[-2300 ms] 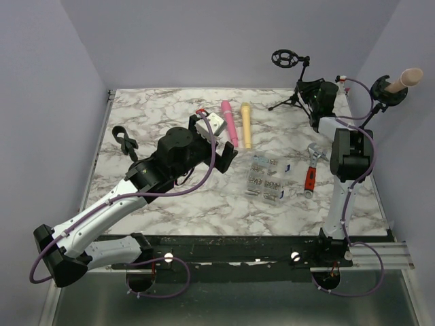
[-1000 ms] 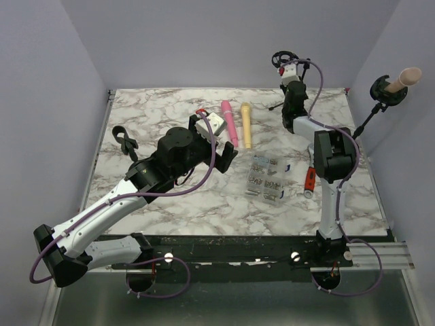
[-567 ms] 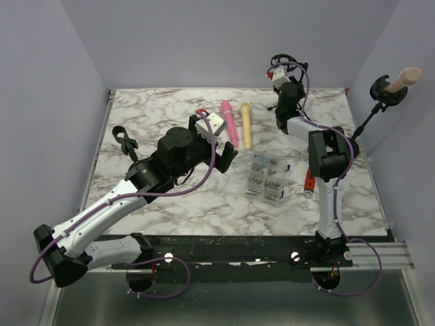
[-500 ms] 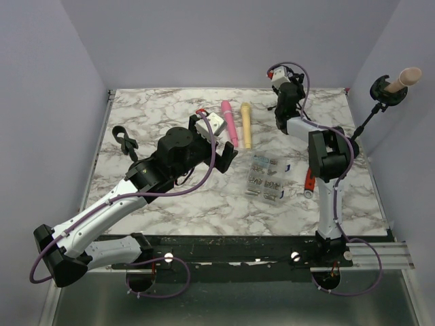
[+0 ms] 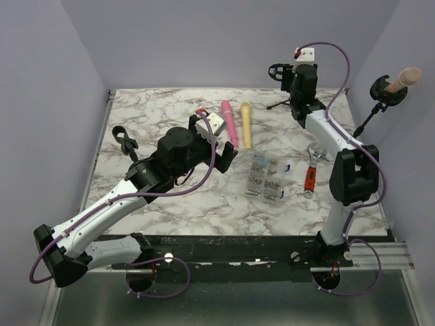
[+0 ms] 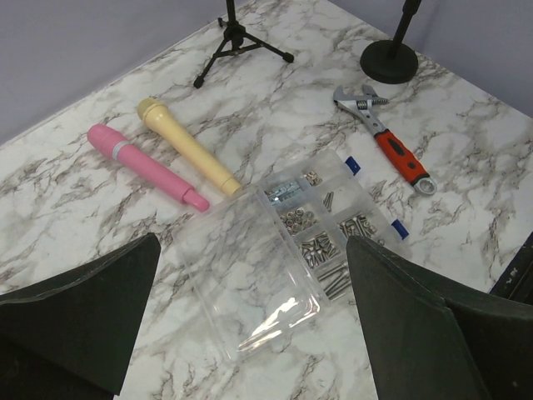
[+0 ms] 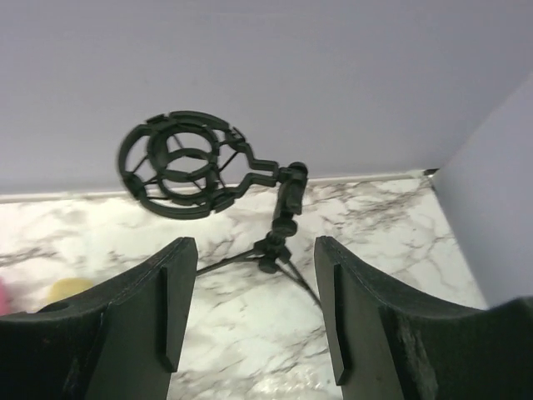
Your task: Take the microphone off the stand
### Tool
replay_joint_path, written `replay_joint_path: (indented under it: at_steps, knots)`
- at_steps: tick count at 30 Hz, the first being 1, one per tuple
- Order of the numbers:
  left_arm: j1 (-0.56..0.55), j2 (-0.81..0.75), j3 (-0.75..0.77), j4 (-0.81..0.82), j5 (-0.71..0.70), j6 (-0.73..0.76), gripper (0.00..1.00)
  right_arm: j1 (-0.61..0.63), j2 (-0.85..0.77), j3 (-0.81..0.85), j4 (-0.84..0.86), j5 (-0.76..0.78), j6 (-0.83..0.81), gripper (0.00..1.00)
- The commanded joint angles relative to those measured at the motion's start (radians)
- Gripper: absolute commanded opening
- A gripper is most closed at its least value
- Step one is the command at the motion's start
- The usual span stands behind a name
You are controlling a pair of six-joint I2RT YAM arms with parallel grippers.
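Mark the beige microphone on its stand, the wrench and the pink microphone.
beige microphone [image 5: 410, 76]: top view, its free end.
adjustable wrench [image 6: 401, 158]: left wrist view, red handle.
pink microphone [image 6: 151, 170]: left wrist view, mid-body.

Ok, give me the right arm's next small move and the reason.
Probably swing the right gripper rightward to the beige microphone sitting in the far-right stand. The shock mount it faces is empty, the pink microphone and yellow microphone already lie on the table, and its jaws are open, holding nothing.

wrench [image 6: 386, 142], red handle | clear parts box [image 6: 316, 237], open | near each other
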Motion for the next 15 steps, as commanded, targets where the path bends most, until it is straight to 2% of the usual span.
replay_joint_path:
  at_steps: [1,6,9,15]
  knots:
    - [-0.004,-0.018,0.002,0.003,0.021,-0.018,0.99,0.005,-0.134,-0.04,-0.215,-0.165,0.228,0.66]
    - [-0.004,-0.019,0.005,0.003,0.038,-0.033,0.99,0.006,-0.377,-0.242,-0.226,-0.248,0.306,0.67]
    - [-0.004,-0.025,0.008,0.002,0.055,-0.048,0.99,0.006,-0.54,-0.423,-0.128,-0.237,0.287,0.68]
    - [-0.004,-0.051,0.008,0.005,0.054,-0.049,0.99,0.006,-0.802,-0.714,0.006,-0.002,0.275,0.69]
